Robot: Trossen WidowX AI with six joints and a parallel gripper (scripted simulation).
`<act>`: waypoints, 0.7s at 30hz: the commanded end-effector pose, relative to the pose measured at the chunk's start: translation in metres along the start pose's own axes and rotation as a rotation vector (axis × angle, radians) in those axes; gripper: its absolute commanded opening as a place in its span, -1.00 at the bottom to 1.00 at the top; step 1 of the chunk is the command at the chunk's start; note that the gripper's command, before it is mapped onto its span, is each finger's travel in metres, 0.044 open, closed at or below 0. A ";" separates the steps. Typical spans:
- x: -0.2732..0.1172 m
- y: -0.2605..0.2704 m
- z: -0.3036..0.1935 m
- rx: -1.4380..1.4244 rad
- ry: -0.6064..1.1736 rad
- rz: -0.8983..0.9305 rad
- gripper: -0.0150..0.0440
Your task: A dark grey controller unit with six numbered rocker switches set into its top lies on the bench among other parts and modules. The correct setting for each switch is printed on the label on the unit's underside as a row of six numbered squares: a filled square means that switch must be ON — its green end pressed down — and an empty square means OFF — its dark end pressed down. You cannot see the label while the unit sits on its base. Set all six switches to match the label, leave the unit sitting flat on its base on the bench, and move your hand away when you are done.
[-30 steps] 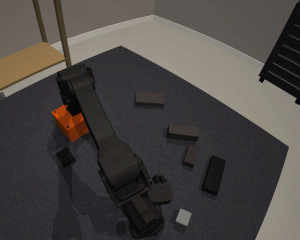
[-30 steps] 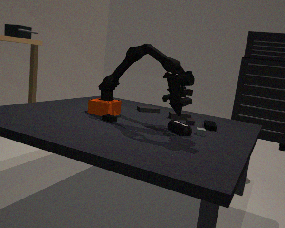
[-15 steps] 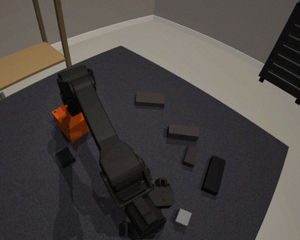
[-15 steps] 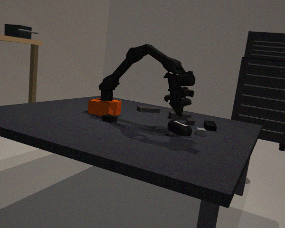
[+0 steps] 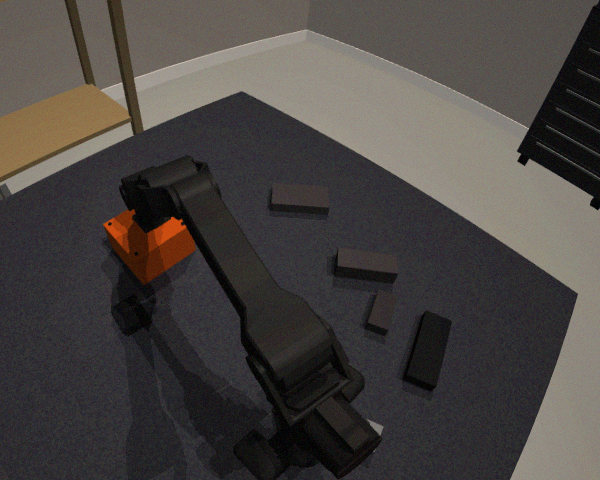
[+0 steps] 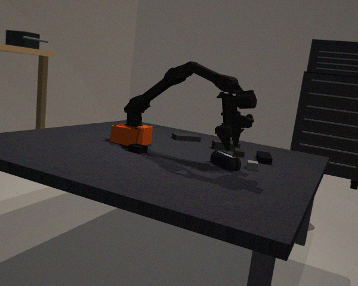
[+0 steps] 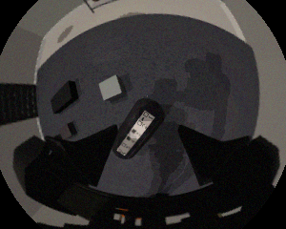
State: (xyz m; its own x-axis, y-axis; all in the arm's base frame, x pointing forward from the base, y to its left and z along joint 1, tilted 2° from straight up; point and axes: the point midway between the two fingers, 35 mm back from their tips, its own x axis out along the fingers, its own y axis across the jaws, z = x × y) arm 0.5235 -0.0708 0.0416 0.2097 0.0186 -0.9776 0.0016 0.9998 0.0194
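Observation:
The dark controller unit (image 6: 225,160) (image 7: 139,129) lies upside down on the bench (image 5: 248,129) (image 6: 179,187) (image 7: 148,52), its rounded underside up; its switches are hidden. On it the white label (image 7: 136,133) shows in the wrist view: from the end marked 1, the squares look empty, empty, filled, filled, then two that look empty, though small and blurred. My gripper (image 6: 231,148) (image 7: 149,128) is open and empty above the unit, its fingers apart on either side of it in the wrist view. In the top view the arm hides the unit.
A pale block (image 5: 375,427) (image 6: 252,165) (image 7: 111,88) lies close to the unit. A black block (image 5: 428,350) (image 6: 264,157) (image 7: 65,97) and a small brown block (image 5: 381,313) (image 7: 68,131) lie farther off. Two longer brown blocks (image 5: 299,198) (image 5: 365,265) lie beyond. A small black block (image 6: 137,148) sits by the orange base (image 5: 155,253).

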 end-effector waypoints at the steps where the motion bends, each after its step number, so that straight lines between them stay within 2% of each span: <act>1: 0.002 0.001 0.007 0.223 -0.003 -0.053 1.00; 4: 0.002 0.001 0.011 0.360 -0.011 -0.083 1.00; 21: 0.018 0.000 0.010 0.422 -0.003 -0.085 1.00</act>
State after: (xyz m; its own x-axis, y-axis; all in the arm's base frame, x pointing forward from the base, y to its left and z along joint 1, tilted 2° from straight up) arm 0.5359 -0.0695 0.0313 0.1960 -0.0602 -0.9788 0.4001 0.9161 0.0237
